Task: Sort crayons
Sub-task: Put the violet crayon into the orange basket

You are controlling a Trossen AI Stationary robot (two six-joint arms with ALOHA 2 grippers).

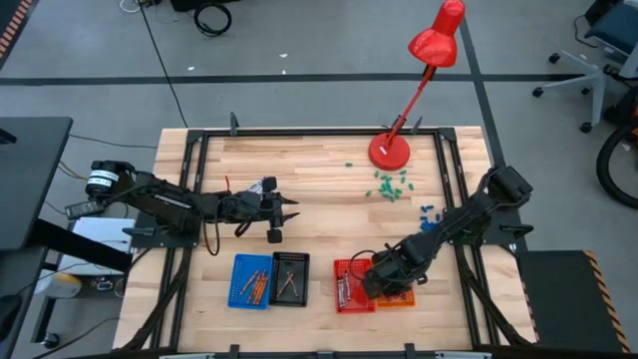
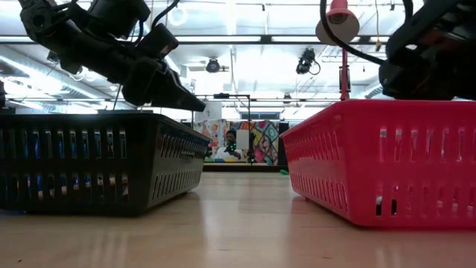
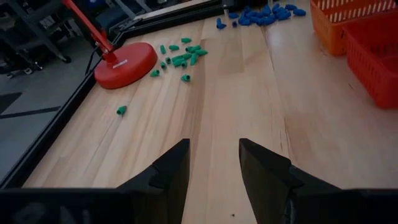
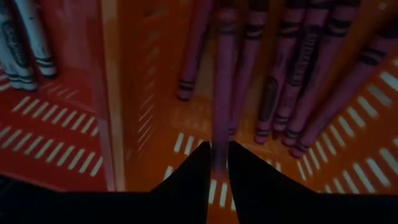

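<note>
- Inside the orange slotted plastic basket [image 4: 348,168], the right gripper [image 4: 219,163] has its jaws narrowly pinching one thin purple wax crayon [image 4: 222,87], beside other purple crayons [image 4: 298,68].
- Left gripper [image 3: 214,165], beyond the black basket [image 1: 290,278], waits with jaws apart, empty.
- Crayons look light, stiff, brittle; grip mid-shaft.

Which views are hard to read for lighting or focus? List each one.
Low view: bright ceiling lights behind leave the black slotted basket and both arms as dark shapes; the red slotted basket stays readable. Right wrist view: a heavy orange-red cast inside the orange basket, its own dark fingers close and soft-edged around a purple crayon. High and left wrist views: evenly lit.
</note>
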